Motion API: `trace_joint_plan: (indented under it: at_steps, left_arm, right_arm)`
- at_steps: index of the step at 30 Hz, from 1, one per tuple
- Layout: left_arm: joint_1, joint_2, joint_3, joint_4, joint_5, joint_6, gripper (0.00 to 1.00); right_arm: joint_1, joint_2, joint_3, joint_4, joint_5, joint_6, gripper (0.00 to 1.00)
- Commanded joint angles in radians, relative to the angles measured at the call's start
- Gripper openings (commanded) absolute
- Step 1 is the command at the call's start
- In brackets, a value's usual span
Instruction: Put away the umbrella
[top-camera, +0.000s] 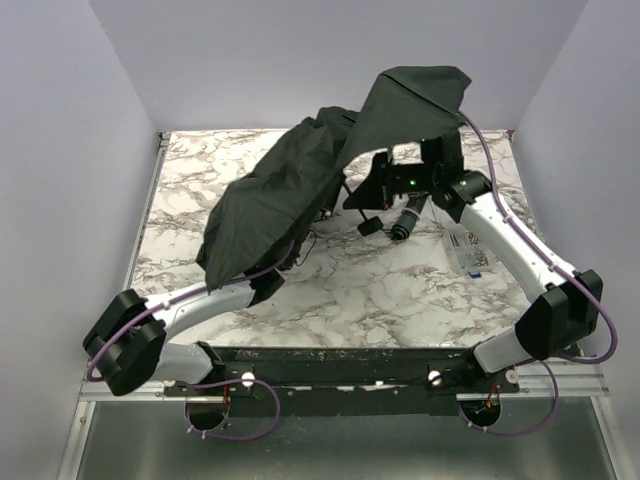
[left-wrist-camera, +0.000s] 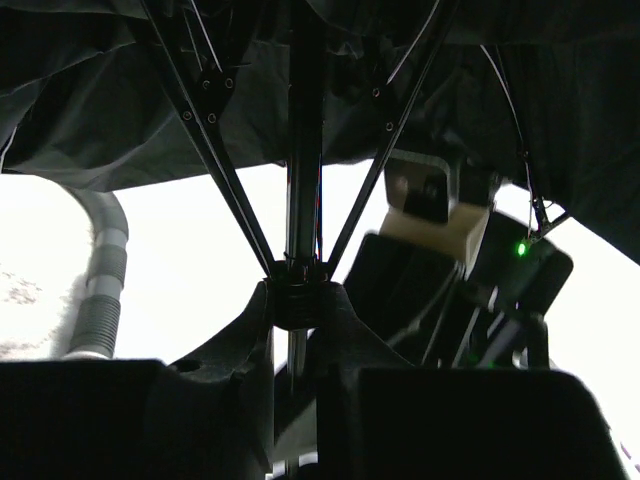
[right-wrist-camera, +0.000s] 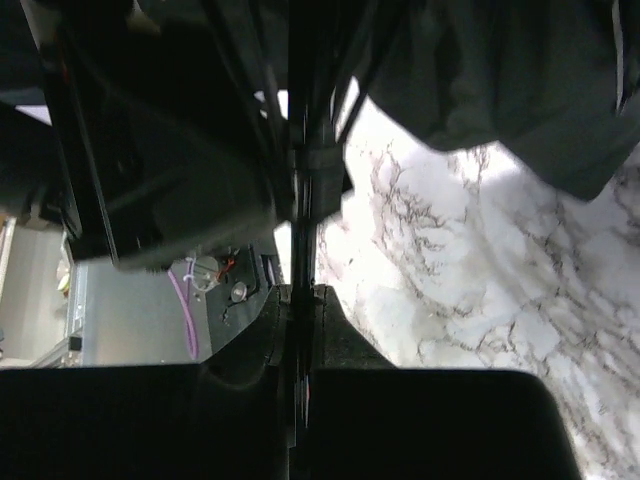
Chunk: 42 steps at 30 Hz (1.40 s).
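top external: black umbrella lies half open over the middle of the marble counter, its canopy slumped at the left and lifted in a flap at the far right.
long axis: the fabric stretches from near left to far right across the counter; the lower part of the shaft shows below it by the right gripper in this view.
arms: the left arm reaches in under the low end of the canopy, and the right arm bends in from the right under the raised flap.
left wrist: left gripper is clamped on the dark collar where the ribs meet the shaft, with one finger on each side.
shaft, left view: it runs straight away from the gripper, upright in the picture, into the underside of the canopy; the ribs fan out from the collar.
right wrist: right gripper has its fingers pressed together on the thin shaft, which passes between them.
shaft, right view: it runs up the middle of the picture away from the fingers, with black fabric hanging above it and marble to its right.
handle end: the black block at the lower end of the shaft, seen in top external.
also on the counter: a ribbed hose just beside the right arm's wrist, and a clear packet under that arm.
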Motion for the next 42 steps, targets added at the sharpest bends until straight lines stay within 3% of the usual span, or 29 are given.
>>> trace_joint_plan:
  at_steps: [1,10,11,12,14,15,18,23,28,31,36,39,42]
  left_arm:
    - [-0.095,-0.035,-0.015,0.051,0.079,-0.005,0.0]
    - [-0.166,-0.011,-0.07,0.084,0.041,-0.018,0.0]
    - [-0.166,-0.023,-0.065,0.061,0.052,-0.009,0.06]
    - [-0.165,-0.037,-0.06,0.039,0.077,0.021,0.27]
    - [-0.166,-0.081,-0.048,-0.041,0.15,0.091,0.53]
    - [-0.168,-0.112,-0.047,-0.115,0.201,0.115,0.61]
    - [-0.192,-0.221,-0.124,-0.271,0.321,0.176,0.69]
    - [-0.257,-0.431,-0.297,-0.461,0.483,0.265,0.74]
    - [-0.382,-0.616,-0.355,-0.72,0.563,0.408,0.75]
    - [-0.41,-0.767,-0.362,-0.842,0.594,0.486,0.75]
    - [-0.41,-0.99,-0.127,-1.289,0.59,0.739,0.78]
    - [-0.407,-1.05,0.014,-1.414,0.518,0.804,0.83]
    - [-0.406,-1.058,0.127,-1.431,0.532,0.832,0.83]
  right_arm:
    - [0.013,0.033,0.091,0.066,0.021,0.031,0.0]
    - [0.009,-0.003,0.025,0.07,0.054,-0.007,0.0]
    - [0.003,-0.01,0.018,0.064,0.061,-0.02,0.0]
    - [-0.006,-0.018,0.014,0.059,0.065,-0.031,0.0]
    - [-0.035,-0.022,0.028,0.05,0.092,-0.052,0.0]
    - [-0.058,-0.02,0.046,0.05,0.097,-0.054,0.0]
    - [-0.122,-0.006,0.11,0.057,0.079,-0.041,0.0]
    - [-0.142,0.017,0.17,0.052,0.114,-0.054,0.0]
    - [-0.177,0.018,0.208,0.013,0.149,-0.088,0.0]
    - [-0.196,-0.01,0.228,-0.062,0.173,-0.206,0.0]
    - [-0.313,-0.112,0.177,-0.15,0.103,-0.359,0.0]
    - [-0.353,-0.172,0.129,-0.213,0.029,-0.464,0.0]
    - [-0.406,-0.217,0.082,-0.283,-0.045,-0.558,0.0]
